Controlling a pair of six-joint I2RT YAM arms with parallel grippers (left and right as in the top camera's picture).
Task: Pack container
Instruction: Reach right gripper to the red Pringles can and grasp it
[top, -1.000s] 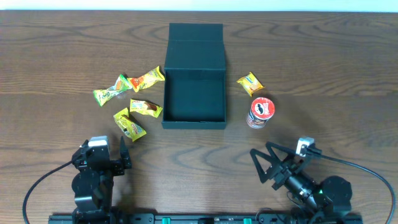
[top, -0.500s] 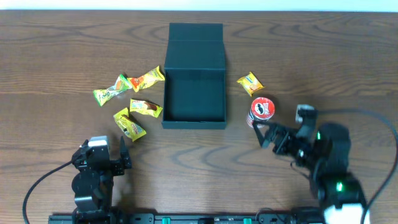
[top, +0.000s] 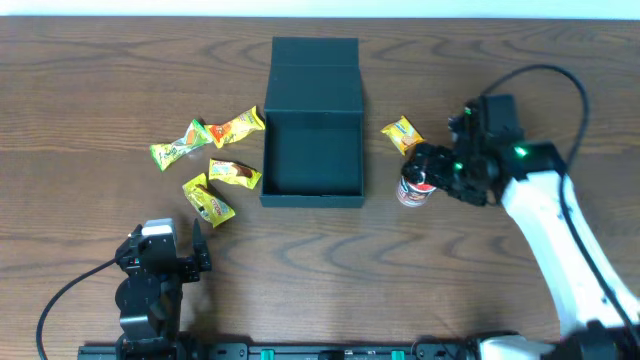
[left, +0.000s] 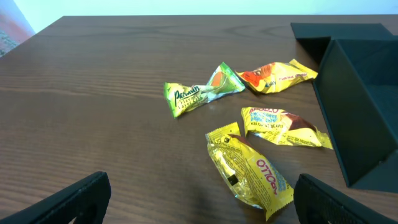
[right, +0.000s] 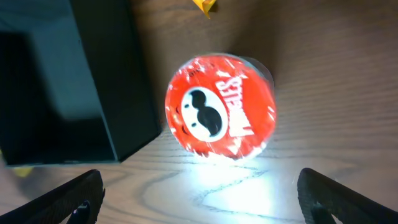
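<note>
My right claw (top: 428, 170) hangs spread above the can (right: 221, 106): rigid, light, slick foil top. I'd pinch its round sides, then the box (top: 312, 155).

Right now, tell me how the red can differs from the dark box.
The can is round and red; the box is rectangular and dark green. The can is far smaller than the box. The can's top is closed; the box lies open and empty. Both stand on the wooden table.

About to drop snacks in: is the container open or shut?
Open: the container has its flap lid laid back behind it, interior exposed.
</note>
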